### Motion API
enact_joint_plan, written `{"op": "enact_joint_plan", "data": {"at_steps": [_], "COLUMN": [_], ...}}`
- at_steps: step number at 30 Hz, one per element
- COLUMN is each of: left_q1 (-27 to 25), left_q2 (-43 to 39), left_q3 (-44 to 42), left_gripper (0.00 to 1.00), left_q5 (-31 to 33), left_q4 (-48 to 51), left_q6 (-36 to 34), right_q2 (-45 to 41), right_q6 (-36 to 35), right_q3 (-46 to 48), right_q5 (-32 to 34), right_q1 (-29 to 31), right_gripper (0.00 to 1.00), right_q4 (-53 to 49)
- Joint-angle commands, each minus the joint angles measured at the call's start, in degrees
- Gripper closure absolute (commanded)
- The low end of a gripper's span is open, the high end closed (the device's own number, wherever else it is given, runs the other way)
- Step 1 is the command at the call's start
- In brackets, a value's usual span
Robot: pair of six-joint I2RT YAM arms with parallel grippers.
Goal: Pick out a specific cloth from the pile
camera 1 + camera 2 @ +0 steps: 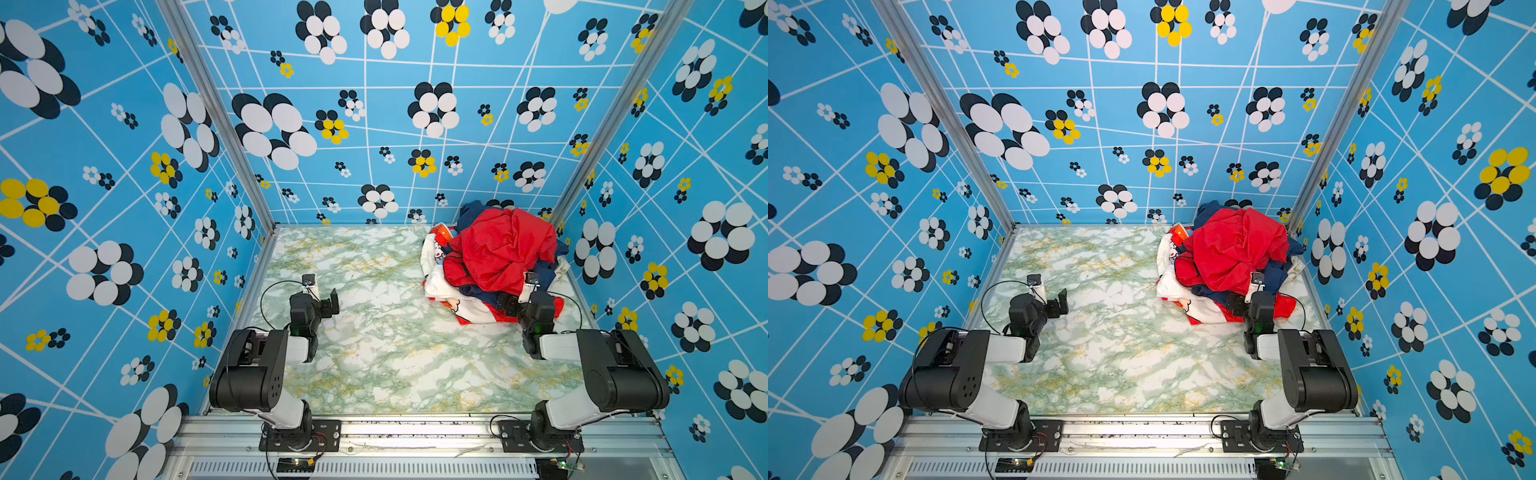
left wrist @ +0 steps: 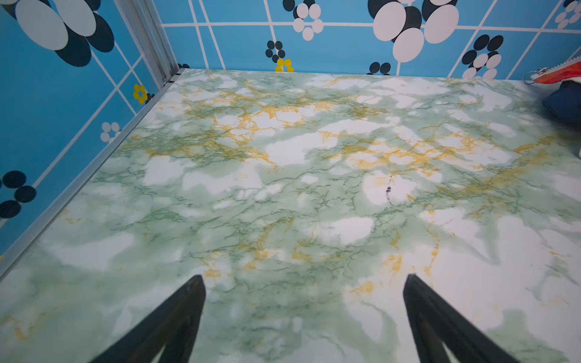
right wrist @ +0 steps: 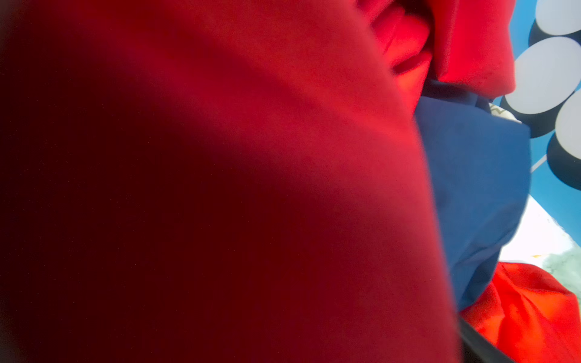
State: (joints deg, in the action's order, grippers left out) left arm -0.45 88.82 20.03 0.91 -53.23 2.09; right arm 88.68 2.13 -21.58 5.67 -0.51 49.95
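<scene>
The pile (image 1: 498, 249) (image 1: 1233, 245) lies in the table's back right corner, topped by a large shiny red garment over navy cloth (image 1: 482, 291). The cloth (image 1: 432, 259) (image 1: 1167, 257), white with red panels and cartoon prints, pokes out at the pile's left and front edge. My right gripper (image 1: 508, 305) (image 1: 1235, 303) is pushed into the pile's front edge. In the right wrist view the red garment (image 3: 220, 157) covers the jaws, with navy cloth (image 3: 478, 173) beside it. My left gripper (image 1: 330, 303) (image 2: 304, 277) stands open over bare table, far left of the pile.
The green-and-white marbled table (image 1: 374, 353) is boxed in by blue flower-patterned walls (image 1: 374, 124) on three sides. The pile presses against the back wall and the right corner post (image 1: 559, 216). A metal rail (image 1: 415, 428) carrying both arm bases runs along the front.
</scene>
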Motion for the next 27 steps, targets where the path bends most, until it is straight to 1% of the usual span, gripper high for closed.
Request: {"op": "enact_joint_plan", "data": {"at_steps": [1,8,10,11,27], "left_q1": [0.3,0.3,0.3,0.4,0.6], "left_q2": [-0.1,-0.1,-0.1,-0.2,0.0], "left_q3": [0.9,1.1,2.3,2.3,2.3], "left_gripper": [0.01,0.01,0.01,0.01,0.01], "left_q5": [0.7,0.5,-4.2,-4.6,-5.0], "left_q4": [-1.2,-0.8,1.5,1.5,1.2], "left_q6": [-0.2,-0.4,-2.0,-2.0,-1.7], "right_q2": [-0.4,-0.4,-0.3,-0.4,-0.4], "right_q6": [0.1,0.1,0.2,0.2,0.1], "right_q3": [-0.9,-0.9,-0.9,-1.0,-0.9], "right_q5": [-0.5,-0.5,-0.5,-0.4,-0.4], "right_q1": [0.2,0.2,0.2,0.2,0.2], "right_gripper": [0.01,0.01,0.01,0.01,0.01], "right_q4": [0.5,0.5,0.5,0.5,0.5]}}
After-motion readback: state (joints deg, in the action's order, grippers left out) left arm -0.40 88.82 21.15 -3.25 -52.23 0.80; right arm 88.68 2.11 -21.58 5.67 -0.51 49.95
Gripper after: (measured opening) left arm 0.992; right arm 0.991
